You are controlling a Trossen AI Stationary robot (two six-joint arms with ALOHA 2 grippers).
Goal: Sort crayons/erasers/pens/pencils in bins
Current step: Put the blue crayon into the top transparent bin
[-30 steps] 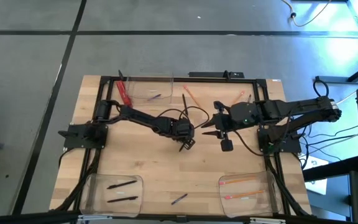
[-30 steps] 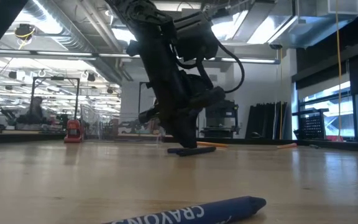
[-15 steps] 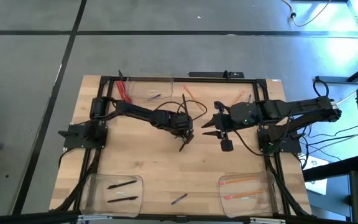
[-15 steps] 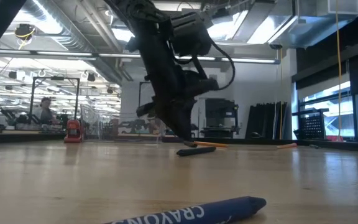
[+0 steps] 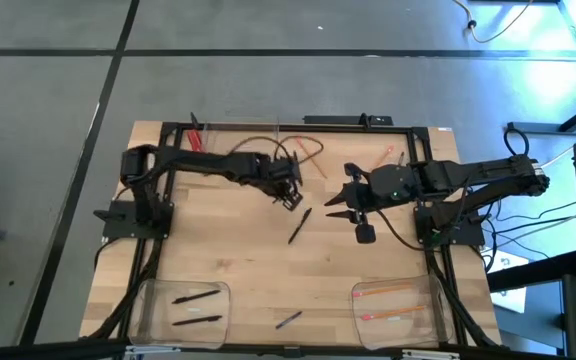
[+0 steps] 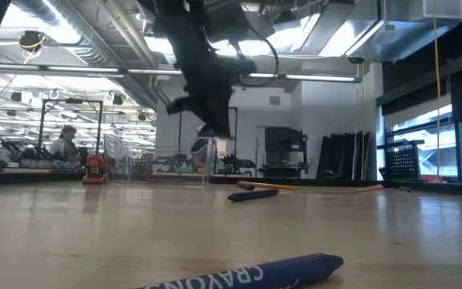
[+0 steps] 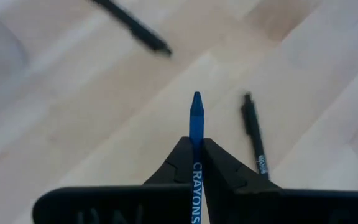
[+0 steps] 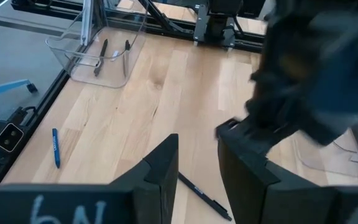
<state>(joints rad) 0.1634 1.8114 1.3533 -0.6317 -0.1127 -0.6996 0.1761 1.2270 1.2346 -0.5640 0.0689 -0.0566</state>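
From above we see the left gripper [image 5: 290,192] raised over the table's middle, toward twelve o'clock, near the far bin [image 5: 243,140]. Only the left wrist view reveals its load: the fingers are pinched tight on a blue crayon [image 7: 196,134], tip projecting beyond them, with two black pens [image 7: 254,134] blurred on the wood below. The high view places one loose pen [image 5: 299,225] at the table's centre, between the two grippers. The right gripper [image 5: 336,203] waits at about three o'clock of that pen, jaws partly apart and empty, as the right wrist view confirms; the pen [image 8: 205,198] lies just beyond its fingers there. At seven o'clock a bin [image 5: 146,300] holds two pens; at five o'clock another bin [image 5: 430,303] holds pencils [image 5: 393,291]. A second crayon [image 5: 288,320] lies between them. The low view alone reads its label, close to the lens [image 6: 247,275].
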